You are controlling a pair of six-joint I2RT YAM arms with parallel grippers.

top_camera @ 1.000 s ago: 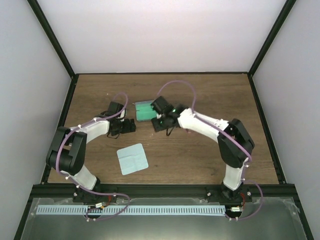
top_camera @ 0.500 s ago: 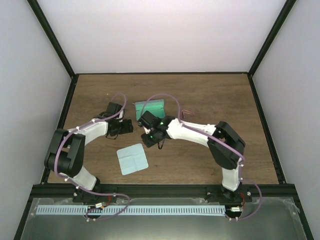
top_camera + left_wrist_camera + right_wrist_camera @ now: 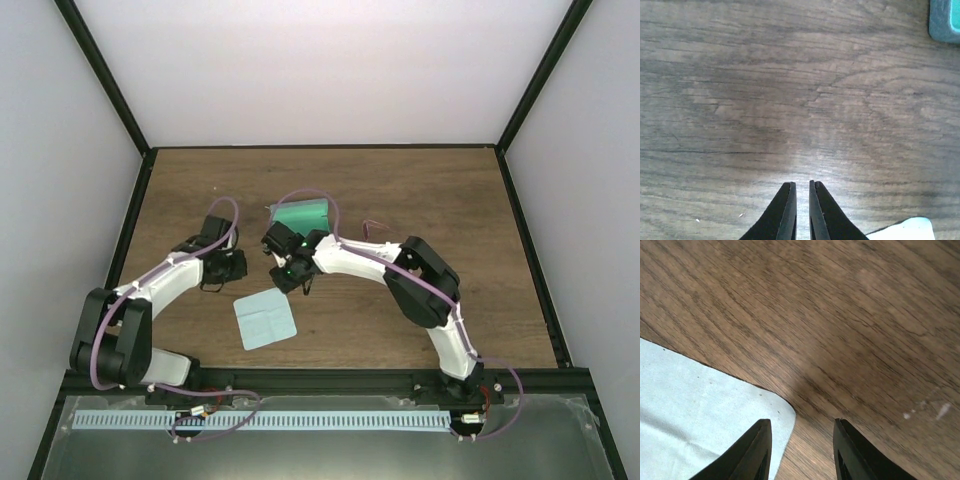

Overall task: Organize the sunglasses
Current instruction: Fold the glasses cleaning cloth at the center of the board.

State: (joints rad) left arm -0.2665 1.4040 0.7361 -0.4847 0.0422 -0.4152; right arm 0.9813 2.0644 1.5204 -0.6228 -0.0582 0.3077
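The sunglasses [image 3: 374, 224] show only as a thin pink-red sliver on the wood, right of the open case and behind my right arm. My right gripper [image 3: 291, 276] hangs open just above the far corner of the pale blue cloth [image 3: 265, 320]. In the right wrist view its fingers [image 3: 752, 452] straddle that cloth corner [image 3: 695, 410] and bare wood, and nothing is between them. My left gripper [image 3: 230, 268] sits left of it over bare table. In the left wrist view the left gripper [image 3: 802, 210] is nearly closed on nothing.
The grey-blue case [image 3: 300, 215] lies open with its green lining up, just beyond both grippers; one corner [image 3: 946, 20] shows at the top right of the left wrist view. A cloth edge [image 3: 905, 231] shows at the bottom right of that view. Black frame posts border the table.
My right arm has swung left and nearer, from over the case to the cloth's far corner, uncovering the case. My left gripper has closed and drawn back a little to the left.
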